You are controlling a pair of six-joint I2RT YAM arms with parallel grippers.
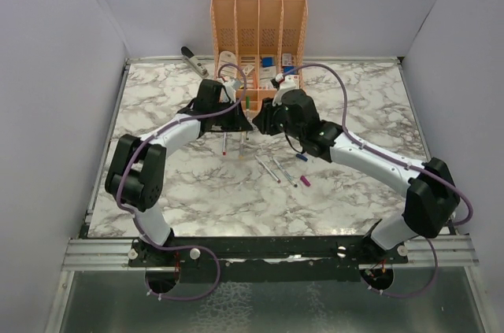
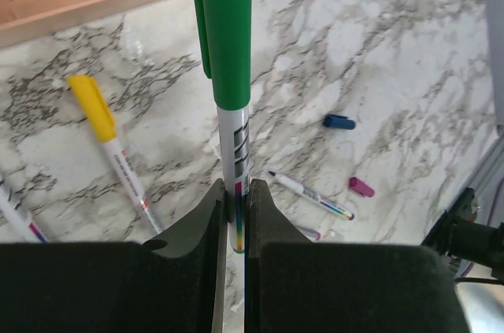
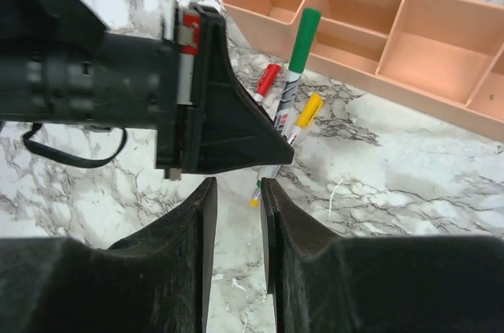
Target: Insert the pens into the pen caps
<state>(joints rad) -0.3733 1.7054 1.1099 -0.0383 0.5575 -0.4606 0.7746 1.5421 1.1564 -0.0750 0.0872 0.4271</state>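
My left gripper [image 2: 235,187] is shut on a white pen [image 2: 234,144] that wears a green cap [image 2: 228,26] and points toward the orange organizer. In the top view this gripper [image 1: 240,120] faces my right gripper [image 1: 261,124] at the table's middle. My right gripper [image 3: 235,191] is open and empty, just in front of the left gripper's fingers [image 3: 228,124] and the green-capped pen [image 3: 299,57]. A yellow-capped pen [image 2: 110,144] and a red-capped pen [image 3: 266,83] lie on the marble. An uncapped pen [image 2: 311,195], a blue cap [image 2: 339,121] and a purple cap [image 2: 361,186] lie loose.
An orange desk organizer [image 1: 258,26] with several compartments stands at the back centre, close behind both grippers. A black-and-silver stapler [image 1: 193,59] lies to its left. Two uncapped pens [image 1: 276,169] lie between the two arms. White walls enclose the marble table [image 1: 157,191].
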